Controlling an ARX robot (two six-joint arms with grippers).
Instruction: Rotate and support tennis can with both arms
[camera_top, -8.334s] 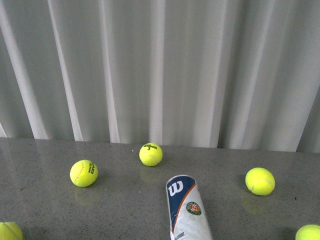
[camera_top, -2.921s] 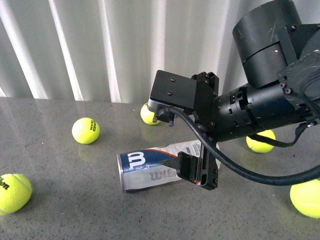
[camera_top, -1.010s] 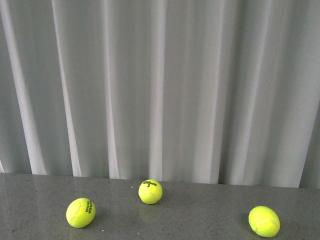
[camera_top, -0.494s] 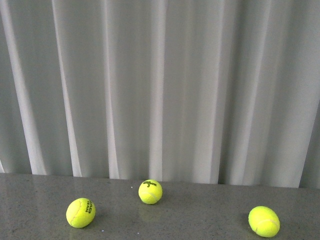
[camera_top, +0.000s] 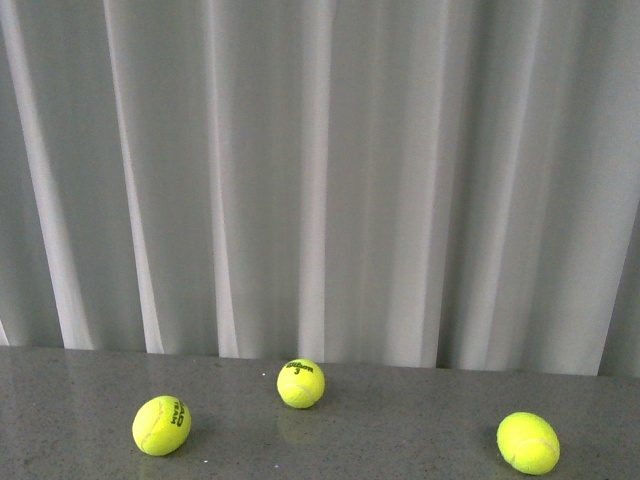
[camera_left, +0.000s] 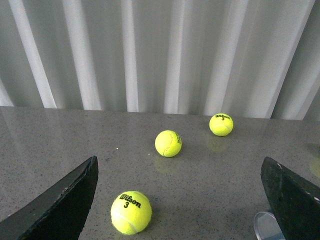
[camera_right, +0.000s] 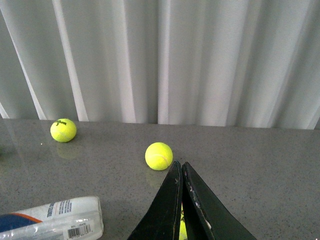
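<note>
The tennis can lies on its side on the grey table. In the right wrist view its white label end with a barcode shows at the lower left, apart from my right gripper. That gripper is shut and empty, with its fingers pressed together. In the left wrist view only the can's clear silver-rimmed end shows, beside one finger of my left gripper. That gripper is wide open and empty. The front view shows neither the can nor the arms.
Yellow tennis balls lie on the table: three in the front view, three in the left wrist view, three in the right wrist view. A white curtain hangs behind the table.
The can lay pointing away, then sideways with my right arm at it. Now neither can nor arm shows in the front view. Nothing differs over the last second.
</note>
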